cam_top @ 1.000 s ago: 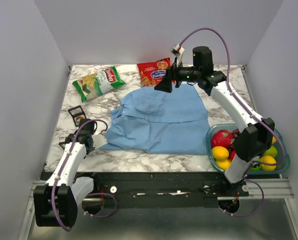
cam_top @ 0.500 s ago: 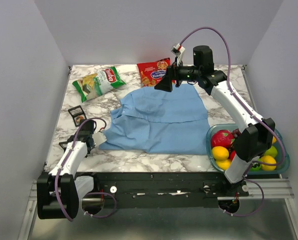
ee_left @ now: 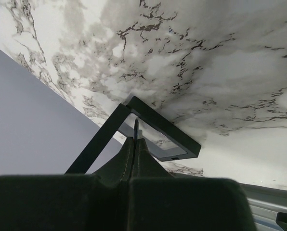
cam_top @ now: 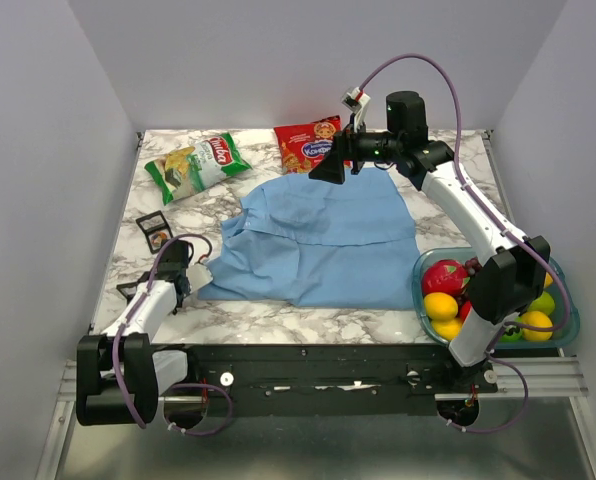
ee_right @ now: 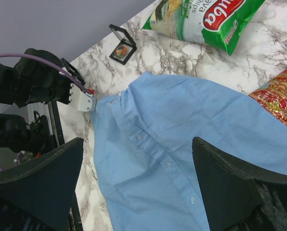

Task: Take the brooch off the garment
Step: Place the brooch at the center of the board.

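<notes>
Brooch not plainly seen anywhere on the garment (cam_top: 318, 240), a light blue button shirt spread flat mid-table with its collar end toward the left arm. The only candidate is a thin dark sliver (ee_left: 135, 127) poking out from between the left fingertips, too small to tell what it is. Left gripper (ee_left: 135, 140) is pinched fully closed, low over the near-left part of the marble table (cam_top: 278, 310), off the shirt's edge. Right under its tips lies a black framed case (ee_left: 158, 139) with a clear pane (one black side bar runs down-left from it, close to the table edge by the wall). Right gripper (cam_top: 328, 170) hangs above the far edge of the shirt, jaws spread wide, holding nothing; its wrist view looks down on the button placket and collar between the two fingers. A second small black case (cam_top: 156, 229) sits on the left of the table, apart from the shirt, with something orange and blue inside. A green chip bag (cam_top: 196, 165) lies at far left and a red snack bag (cam_top: 308, 145) at far centre, the red one just beside the shirt's far edge. A clear bowl (cam_top: 419, 283) of red, yellow and green fruit sits at near right, touching the shirt's corner.
</notes>
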